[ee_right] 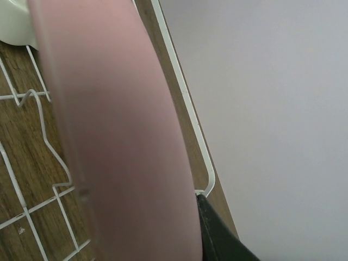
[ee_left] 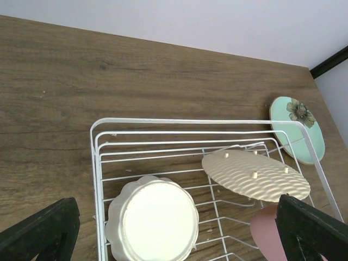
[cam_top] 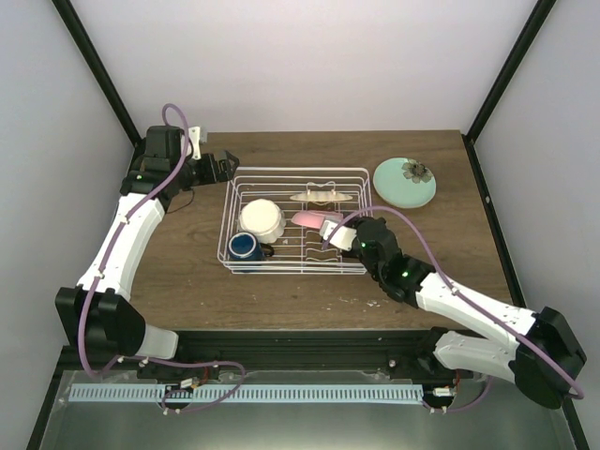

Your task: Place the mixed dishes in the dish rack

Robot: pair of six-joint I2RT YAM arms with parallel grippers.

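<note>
The white wire dish rack [cam_top: 228, 202] stands mid-table. In it sit a cream-white bowl [cam_top: 261, 220], a dark blue mug [cam_top: 246, 247] and a pale yellow ripple-patterned plate [cam_top: 323, 197] on edge at the back. My right gripper [cam_top: 330, 230] is shut on a pink plate [cam_top: 309, 219] and holds it tilted over the rack's middle slots. In the right wrist view the pink plate [ee_right: 119, 136] fills the frame beside one dark finger [ee_right: 217, 234]. My left gripper [cam_top: 225, 165] is open and empty, above the rack's back-left corner. Its fingers [ee_left: 41, 231] frame the bowl [ee_left: 155, 220].
A pale green plate [cam_top: 404, 181] with a flower mark lies on the wooden table just right of the rack's back-right corner, and also shows in the left wrist view [ee_left: 298, 129]. White walls and black frame posts close in the table's back and sides.
</note>
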